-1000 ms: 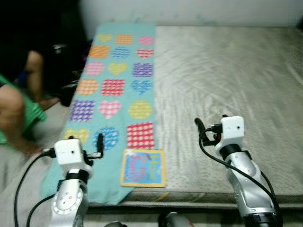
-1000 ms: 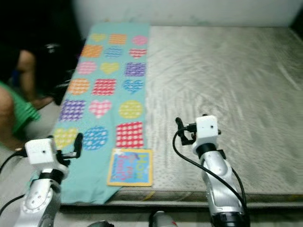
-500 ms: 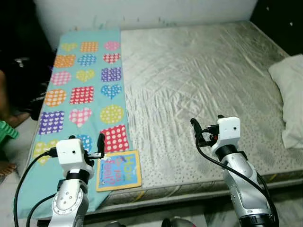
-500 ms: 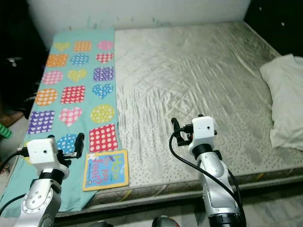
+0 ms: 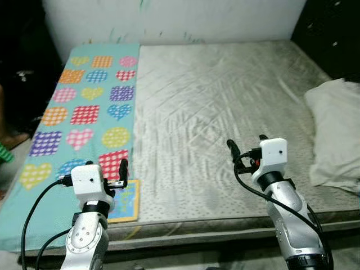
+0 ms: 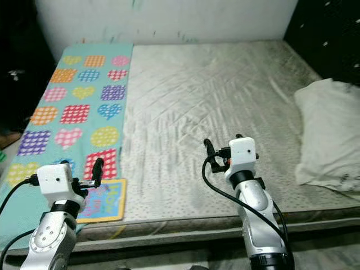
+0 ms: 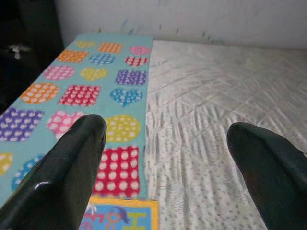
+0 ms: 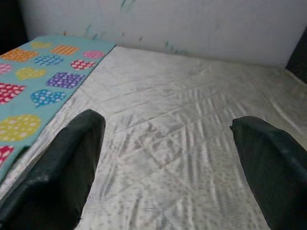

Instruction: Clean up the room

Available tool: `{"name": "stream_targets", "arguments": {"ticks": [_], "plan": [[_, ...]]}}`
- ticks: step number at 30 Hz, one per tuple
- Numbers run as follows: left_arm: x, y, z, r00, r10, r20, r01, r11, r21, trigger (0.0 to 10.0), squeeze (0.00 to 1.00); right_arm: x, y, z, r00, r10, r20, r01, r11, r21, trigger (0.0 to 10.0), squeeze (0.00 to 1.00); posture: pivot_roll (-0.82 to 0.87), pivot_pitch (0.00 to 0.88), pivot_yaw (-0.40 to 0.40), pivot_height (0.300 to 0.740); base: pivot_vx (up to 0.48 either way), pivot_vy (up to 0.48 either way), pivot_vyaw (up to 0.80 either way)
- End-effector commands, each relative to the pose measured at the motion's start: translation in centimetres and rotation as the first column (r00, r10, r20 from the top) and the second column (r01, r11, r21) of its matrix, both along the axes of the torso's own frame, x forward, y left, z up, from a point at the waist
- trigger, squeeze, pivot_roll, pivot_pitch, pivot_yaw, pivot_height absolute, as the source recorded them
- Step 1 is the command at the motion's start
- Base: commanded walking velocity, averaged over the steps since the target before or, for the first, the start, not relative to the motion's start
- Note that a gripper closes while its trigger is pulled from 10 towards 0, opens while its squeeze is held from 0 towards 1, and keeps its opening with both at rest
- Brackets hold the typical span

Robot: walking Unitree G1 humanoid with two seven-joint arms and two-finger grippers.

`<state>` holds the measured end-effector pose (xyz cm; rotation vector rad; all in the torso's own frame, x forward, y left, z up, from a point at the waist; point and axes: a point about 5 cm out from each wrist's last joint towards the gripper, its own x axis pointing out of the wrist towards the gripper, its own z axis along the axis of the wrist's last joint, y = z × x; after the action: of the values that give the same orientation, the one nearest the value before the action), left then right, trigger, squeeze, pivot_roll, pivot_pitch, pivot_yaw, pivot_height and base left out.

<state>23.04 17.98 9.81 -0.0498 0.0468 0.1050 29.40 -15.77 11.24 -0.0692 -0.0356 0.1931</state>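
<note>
A bare grey mattress [image 5: 225,107] lies before me. A teal blanket [image 5: 84,112] with coloured hearts, circles and squares covers its left strip. A colourful children's book [image 5: 126,201] lies flat at the near edge, partly on the blanket, just beyond my left gripper [image 5: 115,171]. A white pillow [image 5: 333,135] rests at the mattress's right side. My left gripper [image 7: 163,158] is open and holds nothing, hovering over the near left edge. My right gripper [image 5: 246,145] is also open and holds nothing, hovering over the near middle of the mattress [image 8: 182,143].
A white wall [image 5: 169,19] runs behind the bed. Dark areas flank it on the left and at the far right. Part of a person [image 5: 7,143] shows at the far left edge, beside the bed.
The camera has swung to the right, so the pillow has come into view and the person has slid almost out of it. Both grippers keep the same pose.
</note>
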Motion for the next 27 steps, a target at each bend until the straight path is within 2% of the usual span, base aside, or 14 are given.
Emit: {"name": "stream_targets", "arguments": {"ticks": [1,19,27], "plan": [[0.03,0.19,0.07,1.000,0.010,0.002,-0.010,1.000,0.006,10.0,0.00,0.00,0.12,0.09,1.000,0.011,0.007,-0.011,1.000,-0.013,10.0,0.00,-0.10,0.100,-0.003,0.740,0.000,-0.356,0.00],[0.04,0.18,0.17,1.000,0.007,0.001,-0.007,1.000,0.007,10.0,0.00,0.13,0.30,-0.17,1.000,0.018,0.002,-0.018,1.000,-0.022,10.0,0.00,-0.09,0.131,0.003,0.740,0.000,-0.456,0.00],[0.08,-0.28,0.73,0.998,-0.031,0.050,0.032,0.999,-0.009,10.0,0.00,0.15,0.46,-0.14,1.000,0.023,0.008,-0.023,0.999,-0.027,10.0,0.00,-0.10,0.123,0.003,0.740,0.000,0.000,0.00]]}}
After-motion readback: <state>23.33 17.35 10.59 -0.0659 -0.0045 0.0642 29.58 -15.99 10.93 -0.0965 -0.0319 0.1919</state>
